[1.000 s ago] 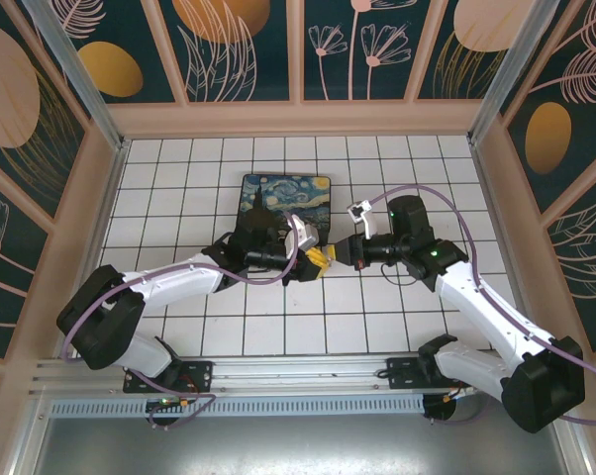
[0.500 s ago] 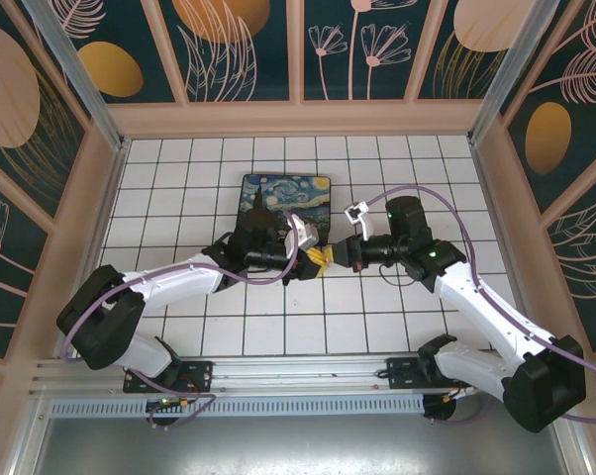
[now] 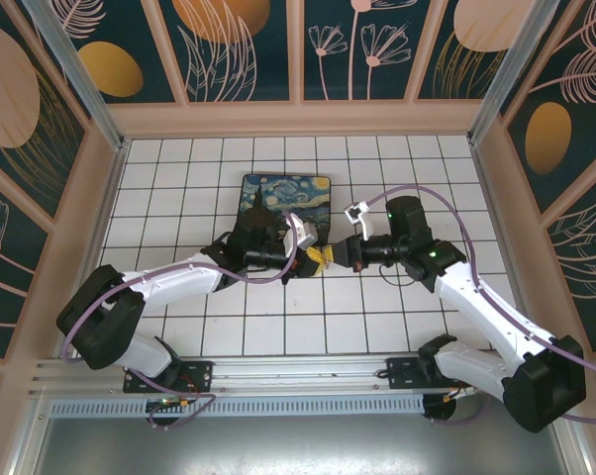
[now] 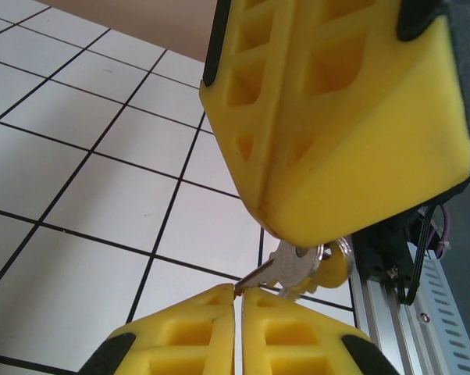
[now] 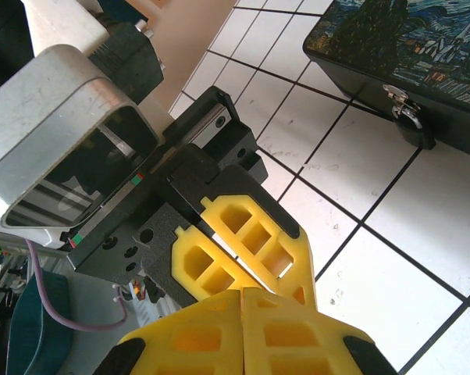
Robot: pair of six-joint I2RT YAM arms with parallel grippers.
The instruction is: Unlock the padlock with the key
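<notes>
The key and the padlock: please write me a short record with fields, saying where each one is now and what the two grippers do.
key: silver, held in the air above the white tiled floor, between the two grippers
right gripper: shut on the head end of the key
left gripper: nearly shut, with the key's tip between its fingers
padlock: hangs on the latch at the front of the black box, apart from the key
box lid: down
task state: key not yet in the padlock

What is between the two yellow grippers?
The key, reaching from the nearly shut left gripper to the right gripper, seen in the left wrist view.
</notes>
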